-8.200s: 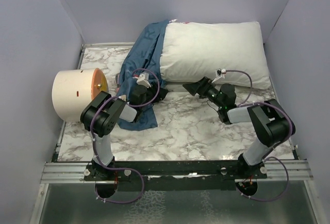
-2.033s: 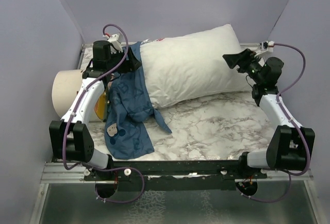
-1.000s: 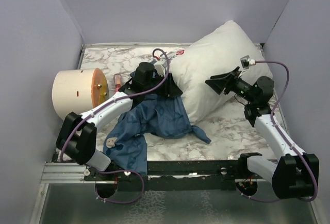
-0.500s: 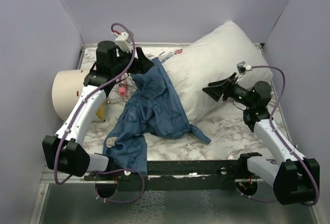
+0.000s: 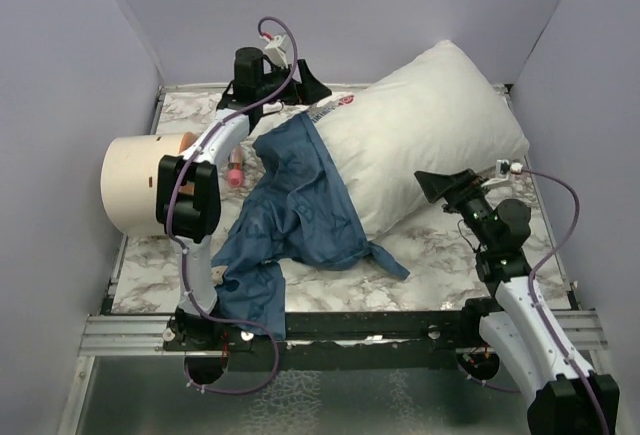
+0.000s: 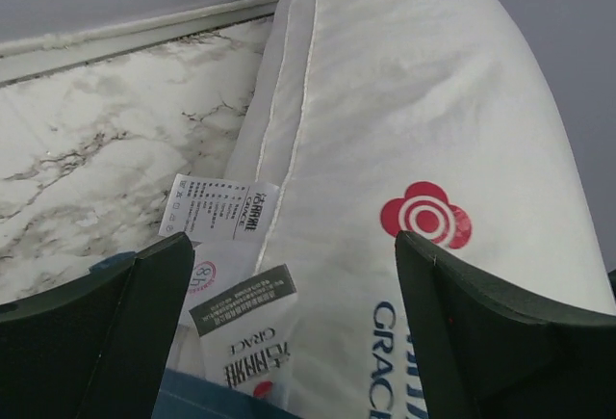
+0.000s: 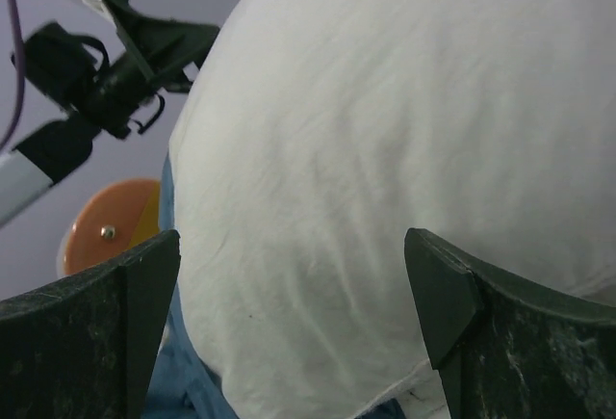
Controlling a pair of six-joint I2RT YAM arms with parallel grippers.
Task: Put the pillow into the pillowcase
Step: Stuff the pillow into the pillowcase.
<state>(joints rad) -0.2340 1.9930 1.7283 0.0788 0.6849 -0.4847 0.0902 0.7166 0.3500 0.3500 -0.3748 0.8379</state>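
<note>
Top external: left hand has just let go, right hand was already open, both spread and empty; pillow lies diagonal on tabletop, pillowcase merely draped against its logo end. Regrasp likely needed.

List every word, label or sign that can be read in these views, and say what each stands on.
"GRAC": blue letters on the pillow, below its red flower logo; the rest runs off the picture.
"GRACE": on the small tag at the pillow's seam; its dark strip is too small to read.
White care label: fine print, too small to read.
Pillowcase: its print is too blurred to read.
</note>
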